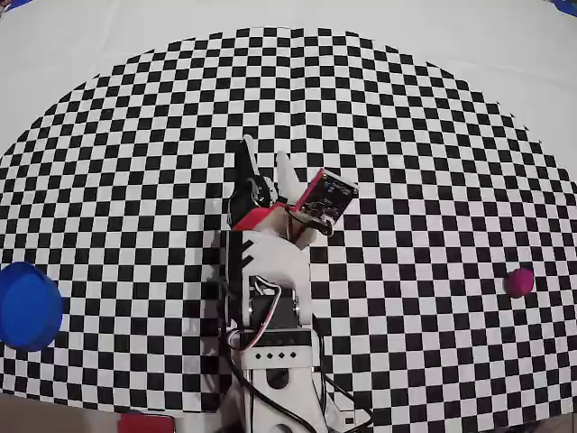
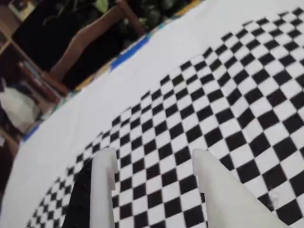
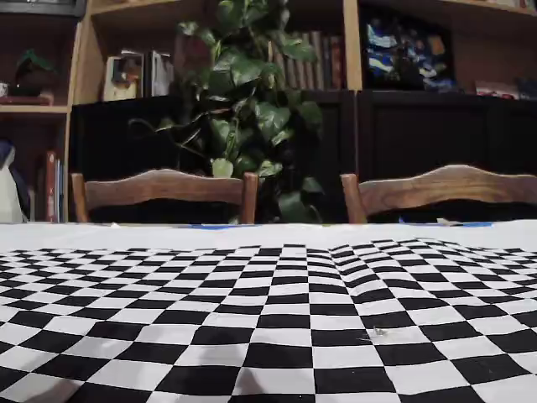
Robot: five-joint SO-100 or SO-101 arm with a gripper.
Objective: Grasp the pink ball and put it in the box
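Claw (image 2: 154, 161) released and empty, far from the small matte magenta pink ball (image 1: 519, 282).

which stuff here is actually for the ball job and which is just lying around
For the job:
- small matte magenta-pink ball, right edge of the overhead view
- round bright blue plastic container, left edge
- white two-finger gripper, open, empty

Just there:
- black-and-white checkered mat
- flat red object, bottom edge
- wooden chairs, leafy plant
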